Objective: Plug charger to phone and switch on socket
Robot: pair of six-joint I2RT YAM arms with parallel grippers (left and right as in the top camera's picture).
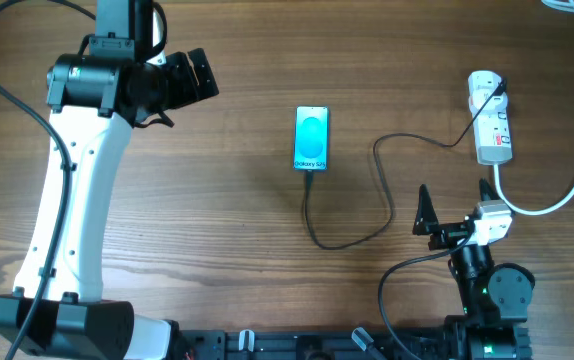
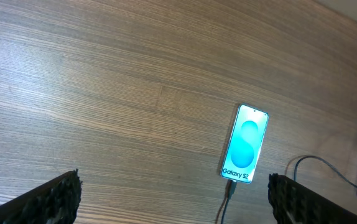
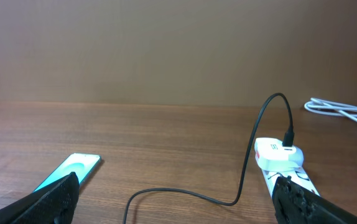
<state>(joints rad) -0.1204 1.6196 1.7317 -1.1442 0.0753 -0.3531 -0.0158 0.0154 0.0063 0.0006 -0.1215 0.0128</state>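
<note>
Charger (image 1: 387, 190) meets the phone's (image 1: 311, 138) end; socket (image 1: 490, 120) lies well right of it. Left gripper (image 2: 173, 183), right gripper (image 3: 175, 186) gape wide (both empty).

The phone (image 2: 247, 152) reads "Galaxy S2" at its cable end.

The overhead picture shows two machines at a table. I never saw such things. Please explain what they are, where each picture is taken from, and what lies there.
They are two robot arms, each ending in a two-finger gripper. The overhead view looks down on the table; the other two come from cameras on the wrists, so the dark shapes at the bottom are fingers. On the table lie a phone with a turquoise screen, a white power strip with a thick white cord, and a thin black cable running from the strip to the phone. The left gripper and the right gripper are open and hold nothing.
</note>
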